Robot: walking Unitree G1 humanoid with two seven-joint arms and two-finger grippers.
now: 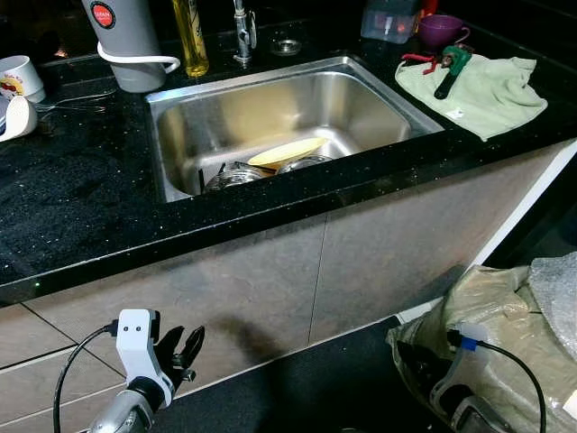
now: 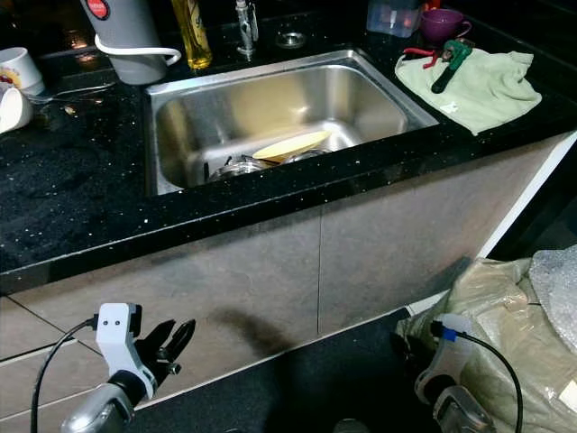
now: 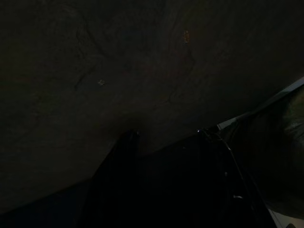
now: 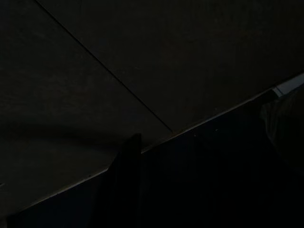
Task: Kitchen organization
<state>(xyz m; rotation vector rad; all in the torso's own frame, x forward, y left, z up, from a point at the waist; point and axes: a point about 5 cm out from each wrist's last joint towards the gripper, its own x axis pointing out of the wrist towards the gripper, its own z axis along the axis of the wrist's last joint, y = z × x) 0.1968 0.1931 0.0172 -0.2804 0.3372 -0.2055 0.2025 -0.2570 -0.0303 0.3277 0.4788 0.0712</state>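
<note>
Black speckled stone makes up the bench (image 1: pixel 81 198) in front of you, with a steel sink (image 1: pixel 361 108) sunk into its middle. Down in the basin lie a pale yellow plate (image 1: pixel 287 152) and some metal dishes (image 1: pixel 236 175) against the near wall. Behind the sink stands the tap (image 1: pixel 242 32), with a bottle of yellow liquid (image 1: pixel 190 36) just to its left and a grey kettle (image 1: pixel 126 41) beyond that. At the far left edge you have two white cups (image 1: pixel 18 86), one upright and one tipped on its side.

To the right of the sink a pale green cloth (image 1: pixel 487 90) is spread on the bench, and a green-handled tool (image 1: pixel 451 68) lies on its far-left part. Behind it sit a purple cup (image 1: pixel 440 29) and a clear plastic tub (image 1: pixel 389 20).

Your left gripper (image 1: pixel 180 347) hangs low before the grey cabinet front (image 1: pixel 270 271), jaws spread apart and holding nothing. Your right gripper (image 1: pixel 451 388) hangs low beside a crumpled plastic bag (image 1: pixel 505 307) on the floor; you cannot tell how its jaws stand.
</note>
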